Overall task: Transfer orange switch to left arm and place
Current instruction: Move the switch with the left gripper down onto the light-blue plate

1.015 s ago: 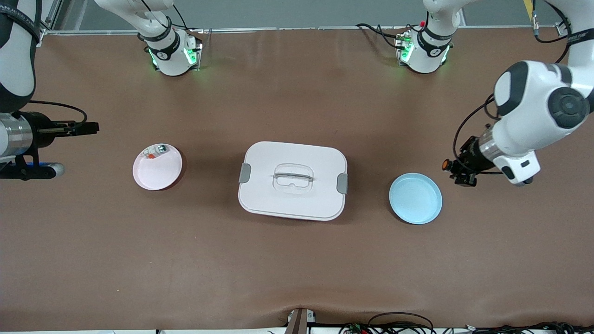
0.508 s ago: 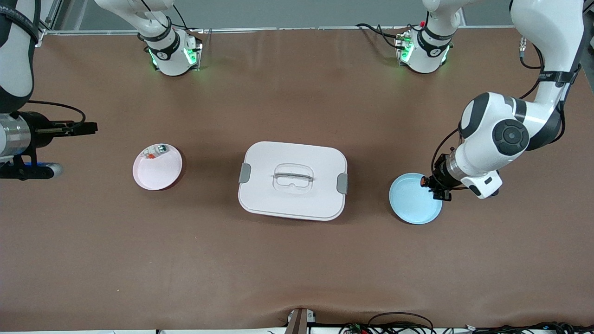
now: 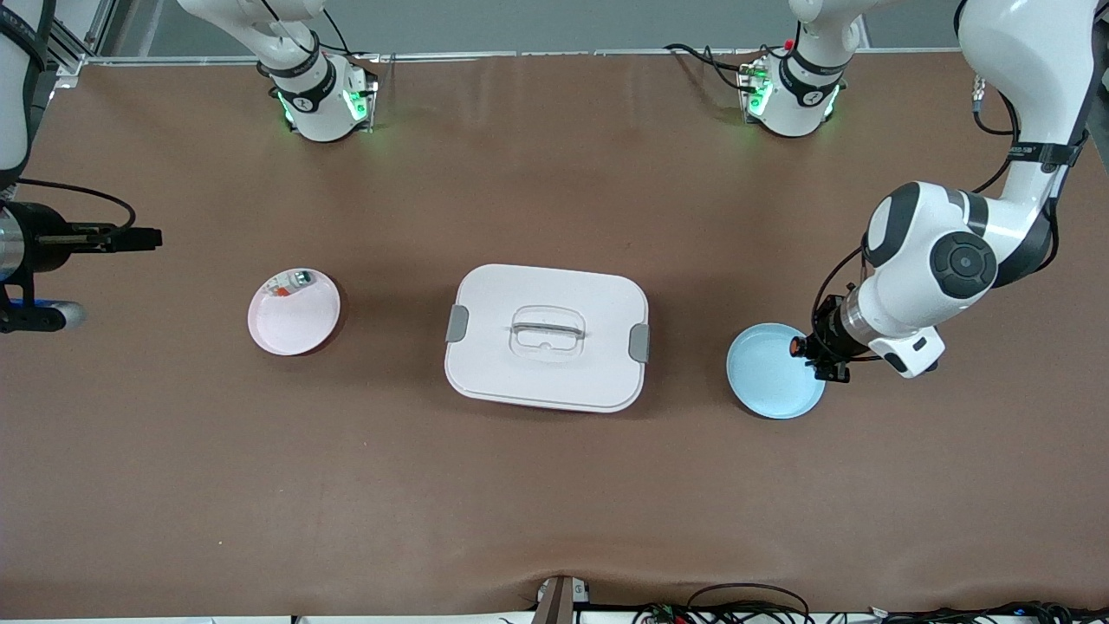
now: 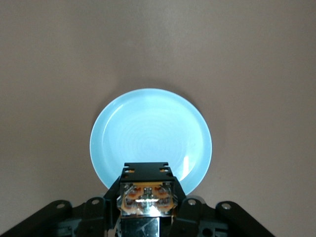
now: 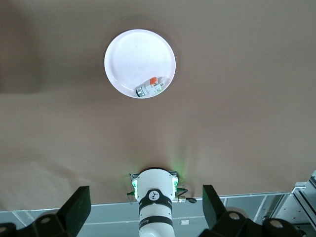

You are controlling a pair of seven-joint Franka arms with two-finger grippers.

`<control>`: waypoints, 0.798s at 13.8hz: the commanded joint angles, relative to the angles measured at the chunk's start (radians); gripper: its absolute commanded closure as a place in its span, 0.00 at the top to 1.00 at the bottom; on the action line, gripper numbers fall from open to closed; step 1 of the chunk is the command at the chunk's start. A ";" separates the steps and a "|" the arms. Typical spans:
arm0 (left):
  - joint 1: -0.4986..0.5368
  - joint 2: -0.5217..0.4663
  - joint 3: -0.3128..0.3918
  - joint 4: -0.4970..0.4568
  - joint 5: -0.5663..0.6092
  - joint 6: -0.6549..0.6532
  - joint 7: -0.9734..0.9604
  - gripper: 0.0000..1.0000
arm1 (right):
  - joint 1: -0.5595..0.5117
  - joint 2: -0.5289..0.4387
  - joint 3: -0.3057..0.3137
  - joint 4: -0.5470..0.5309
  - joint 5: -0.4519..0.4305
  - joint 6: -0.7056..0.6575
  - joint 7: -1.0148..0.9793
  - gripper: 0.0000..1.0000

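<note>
The left end effector (image 3: 810,349) grips the tiny, light, hard orange switch (image 3: 794,346) by its black body over the blue plate (image 3: 762,381), while the right end effector (image 3: 143,238) waits open.

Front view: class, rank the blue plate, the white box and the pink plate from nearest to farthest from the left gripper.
1. Blue plate: under the left gripper, which is shut on the orange switch.
2. White box: mid-table.
3. Pink plate: toward the right arm's end.

Box (image 3: 546,336) between two plates (image 3: 295,312) (image 3: 774,374); small piece (image 3: 290,282) in one.
</note>
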 commanded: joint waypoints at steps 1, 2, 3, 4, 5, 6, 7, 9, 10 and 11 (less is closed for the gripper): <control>0.017 0.003 -0.002 -0.011 0.007 0.071 0.010 0.00 | -0.012 -0.030 0.011 -0.004 -0.004 0.032 0.014 1.00; 0.016 -0.003 -0.001 -0.028 -0.028 0.091 0.045 0.00 | -0.010 -0.048 0.013 -0.006 -0.005 0.051 0.014 1.00; 0.007 -0.017 0.008 -0.048 -0.076 0.096 0.098 0.00 | -0.010 -0.072 0.014 -0.012 -0.002 0.064 0.029 1.00; -0.018 -0.029 0.030 -0.071 -0.127 0.108 0.154 0.00 | -0.009 -0.080 0.014 -0.012 -0.002 0.068 0.067 1.00; -0.059 -0.043 0.082 -0.085 -0.166 0.125 0.187 0.00 | -0.004 -0.083 0.017 -0.014 -0.005 0.066 0.113 1.00; -0.131 -0.048 0.153 -0.096 -0.191 0.128 0.206 0.00 | -0.004 -0.088 0.021 -0.015 -0.005 0.066 0.149 1.00; -0.218 -0.049 0.242 -0.104 -0.214 0.134 0.224 0.00 | -0.004 -0.093 0.022 -0.015 -0.005 0.065 0.155 1.00; -0.382 -0.060 0.402 -0.152 -0.292 0.197 0.269 0.00 | -0.006 -0.114 0.022 -0.018 -0.004 0.077 0.144 1.00; -0.462 -0.062 0.482 -0.176 -0.326 0.218 0.303 0.00 | -0.006 -0.116 0.022 -0.021 -0.004 0.080 0.135 1.00; -0.537 -0.062 0.560 -0.191 -0.346 0.226 0.327 0.00 | -0.009 -0.129 0.021 -0.046 -0.004 0.101 0.105 1.00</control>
